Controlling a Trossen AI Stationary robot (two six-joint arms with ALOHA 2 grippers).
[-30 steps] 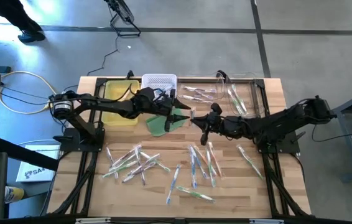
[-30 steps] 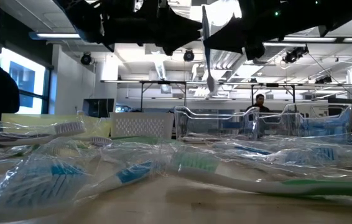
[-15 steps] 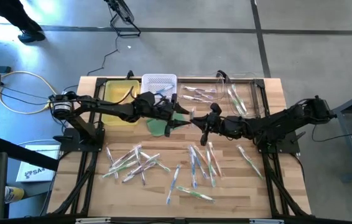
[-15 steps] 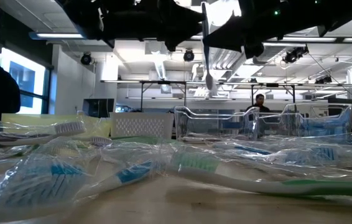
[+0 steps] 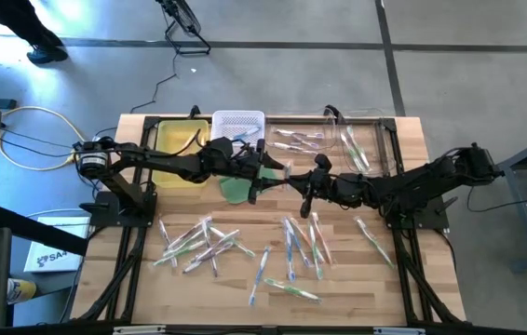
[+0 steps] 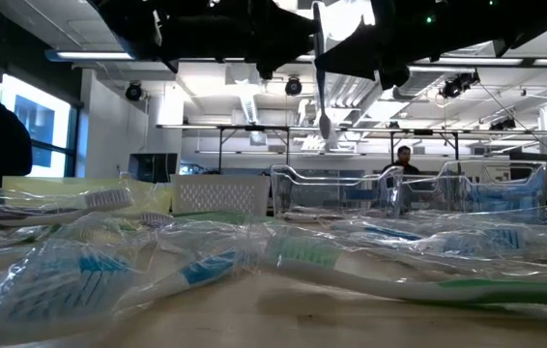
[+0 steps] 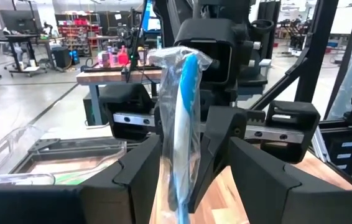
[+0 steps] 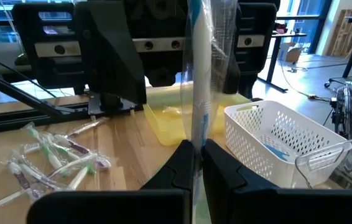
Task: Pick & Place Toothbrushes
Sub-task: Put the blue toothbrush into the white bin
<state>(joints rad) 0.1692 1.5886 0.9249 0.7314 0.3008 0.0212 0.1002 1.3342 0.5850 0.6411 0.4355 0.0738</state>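
Note:
A blue-and-white toothbrush (image 7: 184, 118) in a clear wrapper stands upright in the air over the table's middle, with my right gripper (image 8: 196, 163) shut on it. In the low view its head end (image 6: 324, 121) points down below the dark arms. My left gripper (image 7: 191, 177) faces the right one, open, one finger on each side of the wrapped brush; I see no touch. In the high view the two grippers (image 5: 270, 174) (image 5: 303, 183) meet nose to nose. Several more wrapped toothbrushes (image 5: 203, 244) (image 5: 303, 240) lie flat on the near half of the table. My right gripper pinches the wrapped toothbrush's handle (image 8: 194, 134) between its two fingers. The fingers come level from the table's right side and lie across the brush. The brush stands upright, lifted clear of the table, most of it above the fingers and its head end hanging below.
A flat green pad (image 5: 238, 189) lies under the left gripper. At the far edge stand a yellow bin (image 5: 178, 149), a white slotted basket (image 5: 238, 123) and clear trays (image 5: 361, 140) holding some brushes. One more toothbrush (image 5: 373, 238) lies at the near right.

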